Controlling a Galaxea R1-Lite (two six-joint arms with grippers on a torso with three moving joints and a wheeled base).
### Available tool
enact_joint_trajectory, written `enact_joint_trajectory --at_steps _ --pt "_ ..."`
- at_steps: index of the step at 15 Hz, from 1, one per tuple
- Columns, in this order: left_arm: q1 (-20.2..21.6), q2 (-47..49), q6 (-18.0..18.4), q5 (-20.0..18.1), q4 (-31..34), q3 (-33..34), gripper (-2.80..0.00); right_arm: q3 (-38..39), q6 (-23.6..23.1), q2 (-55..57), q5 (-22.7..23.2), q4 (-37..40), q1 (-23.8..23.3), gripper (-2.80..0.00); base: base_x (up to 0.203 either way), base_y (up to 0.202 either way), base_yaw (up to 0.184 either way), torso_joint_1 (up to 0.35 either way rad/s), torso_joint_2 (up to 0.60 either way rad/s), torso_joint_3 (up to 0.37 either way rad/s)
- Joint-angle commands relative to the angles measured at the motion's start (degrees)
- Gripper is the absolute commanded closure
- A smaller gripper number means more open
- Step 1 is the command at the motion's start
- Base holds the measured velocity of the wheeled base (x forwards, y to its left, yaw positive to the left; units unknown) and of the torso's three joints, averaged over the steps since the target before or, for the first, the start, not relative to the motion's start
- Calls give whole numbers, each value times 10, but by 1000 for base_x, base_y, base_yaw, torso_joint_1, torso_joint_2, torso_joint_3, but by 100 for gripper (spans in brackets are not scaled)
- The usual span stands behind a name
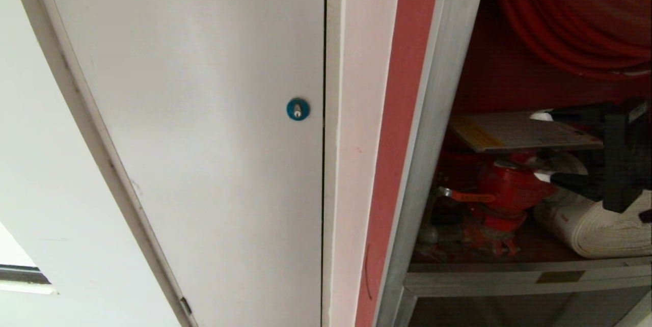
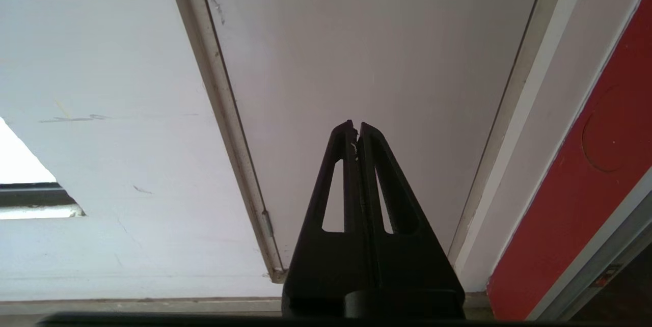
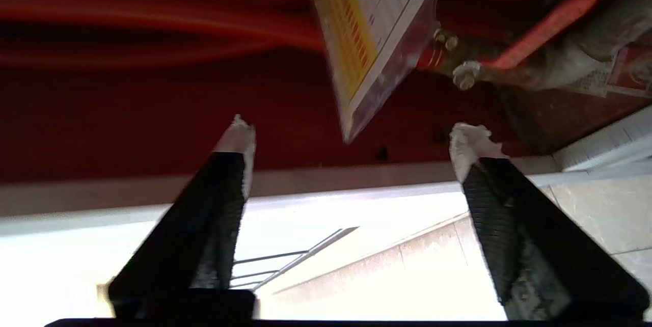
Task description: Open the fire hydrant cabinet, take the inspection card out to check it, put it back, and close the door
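Here, line by line:
Right tool (image 1: 542, 146): spread wide inside the fire hydrant cabinet (image 1: 433, 128); white-tipped fingers (image 1: 543, 116) apart, one at the card's near edge, the other lower, before the valve; nothing gripped; contact with the card not clear.
Right tool, wrist view (image 3: 351, 138): both fingers well apart, card ahead of the gap, not between the pads.
Inspection card (image 1: 519, 131): lying flat across the top of the red valve (image 1: 509, 189), yellow band along one edge, printed grid on its face; in the right wrist view (image 3: 377, 26) hanging at a slant beyond the fingertips.
Cabinet contents: red hose reel (image 1: 575, 21) coiled above; red valve with an orange lever (image 1: 471, 197) in the middle; white rolled hose (image 1: 596, 225) on the red floor, just beside the valve.
Cabinet frame: silver metal, standing open on this side; door not in view.
Left tool (image 2: 356, 128): closed tight, tips together, holding nothing, pointed at the white panel (image 2: 367, 52).
White panel: left of the cabinet, blue round lock (image 1: 298, 109) near its right edge.
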Motion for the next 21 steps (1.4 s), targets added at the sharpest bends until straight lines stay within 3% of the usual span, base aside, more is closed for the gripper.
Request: enact_joint_trajectory --at_steps 1,6,9,13,15,21 --pt "0 1 0 0 0 1 0 0 4 26 1 -7 1 -280 0 0 0 0 0 0" --pt "0 1 0 0 0 1 0 -3 1 73 -11 -64 10 -280 0 0 0 0 0 0" --pt "0 1 0 0 0 1 0 -5 -1 93 -52 -93 37 -280 0 0 0 0 0 0" --pt "0 1 0 0 0 1 0 -17 -4 117 -72 -98 45 -280 0 0 0 0 0 0" --pt "0 1 0 0 0 1 0 -20 -36 125 -90 -106 45 -280 0 0 0 0 0 0" --pt "0 1 0 0 0 1 0 -30 -39 145 -111 -120 47 -280 0 0 0 0 0 0"
